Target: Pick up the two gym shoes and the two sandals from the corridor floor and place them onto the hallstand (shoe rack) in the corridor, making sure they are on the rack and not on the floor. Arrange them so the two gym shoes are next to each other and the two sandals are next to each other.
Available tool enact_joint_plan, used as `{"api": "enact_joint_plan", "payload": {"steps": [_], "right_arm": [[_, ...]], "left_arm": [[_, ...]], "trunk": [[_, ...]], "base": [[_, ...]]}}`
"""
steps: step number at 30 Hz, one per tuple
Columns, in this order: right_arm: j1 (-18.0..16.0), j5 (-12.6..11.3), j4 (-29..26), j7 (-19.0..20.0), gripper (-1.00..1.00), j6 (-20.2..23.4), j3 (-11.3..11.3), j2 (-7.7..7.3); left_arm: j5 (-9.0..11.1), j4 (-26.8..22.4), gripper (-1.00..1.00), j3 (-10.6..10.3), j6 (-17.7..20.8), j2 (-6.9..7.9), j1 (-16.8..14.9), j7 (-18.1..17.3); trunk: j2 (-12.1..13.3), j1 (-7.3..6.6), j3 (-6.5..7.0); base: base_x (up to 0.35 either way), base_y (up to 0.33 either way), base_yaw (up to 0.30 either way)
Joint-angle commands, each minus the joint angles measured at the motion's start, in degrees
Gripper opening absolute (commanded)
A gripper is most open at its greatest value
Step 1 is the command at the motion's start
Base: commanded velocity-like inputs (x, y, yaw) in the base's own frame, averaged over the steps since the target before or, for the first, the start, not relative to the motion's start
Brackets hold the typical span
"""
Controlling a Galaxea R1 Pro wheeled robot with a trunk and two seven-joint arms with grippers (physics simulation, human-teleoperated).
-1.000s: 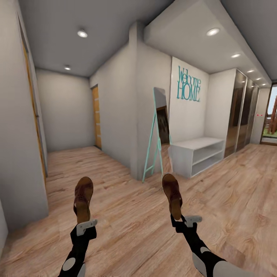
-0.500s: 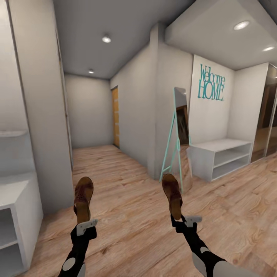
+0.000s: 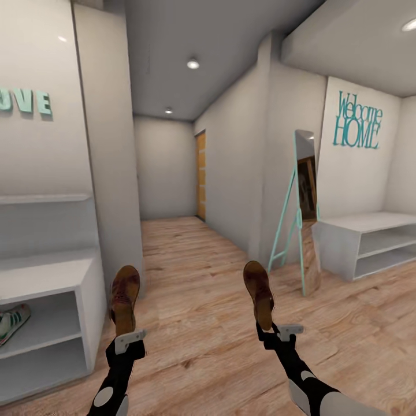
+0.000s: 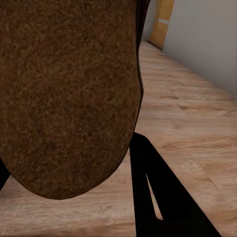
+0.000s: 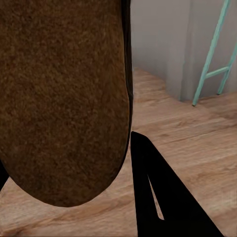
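Swinging left, the head camera brings a low light-grey shoe rack (image 3: 49, 277) into view, one green-striped cream sneaker (image 3: 13, 323) already shelved; left gripper (image 3: 128, 338) and right gripper (image 3: 281, 331) each clamp a brown leather sandal (image 3: 124, 297) (image 3: 259, 292) aloft, apparently for carrying to the rack.

You have two brown leather flip-flop sandals (image 3: 125, 299) (image 3: 258, 292) in view.
One cream-white green-striped sneaker (image 3: 11, 323) sits at nine o'clock; two light-grey shelf units (image 3: 58, 276) (image 3: 370, 222).

Head cam looks forward and down the corridor floor (image 3: 219, 323) from up high. Both wrist cams sit super close behind a sandal sole (image 4: 66, 94), sharing that floor at their lower right.
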Motion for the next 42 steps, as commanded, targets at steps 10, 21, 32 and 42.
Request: {"api": "enact_joint_plan", "payload": {"steps": [10,21,32,42], "right_arm": [[-0.05,-0.83,0.03,0.27,-1.00,-0.13,0.40,-0.03],[-0.05,-0.83,0.03,0.27,-1.00,-0.13,0.43,-0.03],[-0.05,-0.74,0.07,0.46,-1.00,-0.09,0.45,-0.08],[-0.04,-0.82,0.03,0.36,-1.00,-0.09,0.44,-0.10]], "left_arm": [[0.35,0.03,-1.00,-0.04,-0.14,-0.03,-0.05,-0.05],[0.42,0.03,-1.00,0.00,-0.14,-0.03,-0.05,-0.03],[0.44,0.03,-1.00,-0.06,-0.14,-0.03,-0.05,-0.03],[0.44,0.03,-1.00,-0.06,-0.14,-0.03,-0.05,-0.03]], "trunk": [[-0.03,-0.02,-0.06],[-0.03,-0.02,-0.06],[-0.03,-0.02,-0.06],[-0.03,-0.02,-0.05]], "base": [[-0.013,0.020,0.288],[-0.046,0.129,0.093],[0.000,0.011,0.000],[-0.101,0.236,0.034]]}}
